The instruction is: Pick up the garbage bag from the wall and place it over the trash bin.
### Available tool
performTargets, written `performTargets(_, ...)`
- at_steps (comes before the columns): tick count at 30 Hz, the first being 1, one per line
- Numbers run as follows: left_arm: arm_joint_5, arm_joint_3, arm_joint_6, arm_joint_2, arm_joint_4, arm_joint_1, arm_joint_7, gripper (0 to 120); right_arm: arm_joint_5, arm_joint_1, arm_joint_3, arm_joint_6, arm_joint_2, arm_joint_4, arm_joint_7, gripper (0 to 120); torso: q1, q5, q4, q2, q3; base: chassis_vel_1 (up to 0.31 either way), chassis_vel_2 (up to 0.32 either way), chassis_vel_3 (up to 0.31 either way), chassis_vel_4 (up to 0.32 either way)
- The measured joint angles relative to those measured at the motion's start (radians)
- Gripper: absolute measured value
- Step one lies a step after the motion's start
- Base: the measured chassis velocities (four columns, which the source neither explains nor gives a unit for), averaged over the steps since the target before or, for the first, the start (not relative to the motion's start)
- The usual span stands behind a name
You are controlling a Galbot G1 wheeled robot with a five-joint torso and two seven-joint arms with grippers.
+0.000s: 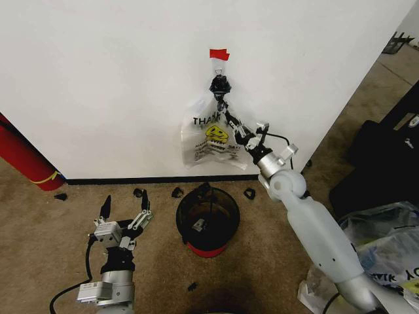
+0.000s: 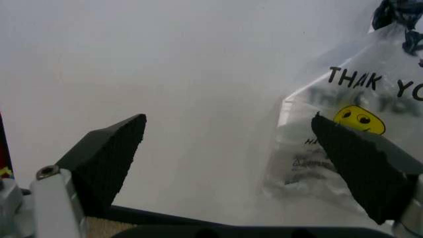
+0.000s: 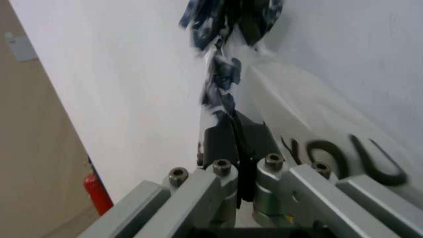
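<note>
Grasp step in hand: right end effector [image 1: 230,120] clamped on the garbage bag [image 1: 222,98], hanging from the hook on the wall [image 1: 98,85]. Left end effector [image 1: 124,210] open, held up to the left of the trash bin [image 1: 207,219]. Next: lifting off the hook, likely.

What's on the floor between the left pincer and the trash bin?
A small black scrap, in the head view, between the open left pincer and the trash bin.
</note>
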Motion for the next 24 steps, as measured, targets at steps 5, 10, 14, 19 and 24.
performTargets(5, 0.000, 0.003, 0.001, 0.004, 0.001, -0.001, 0.000, 99, -0.025, -0.075, 0.029, 0.006, -0.005, 0.062, -0.008, 0, 0.000, 0.0001, 0.0002, 0.000, 0.000, 0.000, 0.000, 0.000, 0.000)
performTargets(10, 0.000, 0.006, 0.004, 0.007, 0.001, -0.003, 0.000, 99, -0.041, -0.151, 0.050, 0.008, -0.026, 0.117, -0.014, 0, 0.000, 0.0000, 0.0001, 0.000, 0.000, 0.000, 0.000, 0.000, 0.000)
performTargets(14, 0.000, 0.008, 0.005, 0.009, 0.001, -0.004, -0.001, 99, -0.051, -0.203, 0.068, 0.011, -0.041, 0.150, -0.021, 0, 0.000, 0.0000, 0.0001, 0.000, 0.000, 0.000, 0.000, 0.000, 0.000)
performTargets(19, -0.001, 0.012, 0.008, 0.014, 0.001, -0.007, -0.001, 99, -0.072, -0.285, 0.100, 0.021, -0.063, 0.200, -0.033, 0, 0.000, 0.0000, 0.0001, 0.000, 0.000, 0.000, 0.000, 0.000, 0.000)
performTargets(24, -0.005, 0.014, 0.010, 0.020, 0.001, -0.010, -0.001, 99, -0.090, -0.348, 0.131, 0.030, -0.081, 0.247, -0.050, 0, 0.000, 0.0000, 0.0001, 0.000, 0.000, 0.000, 0.000, 0.000, 0.000)
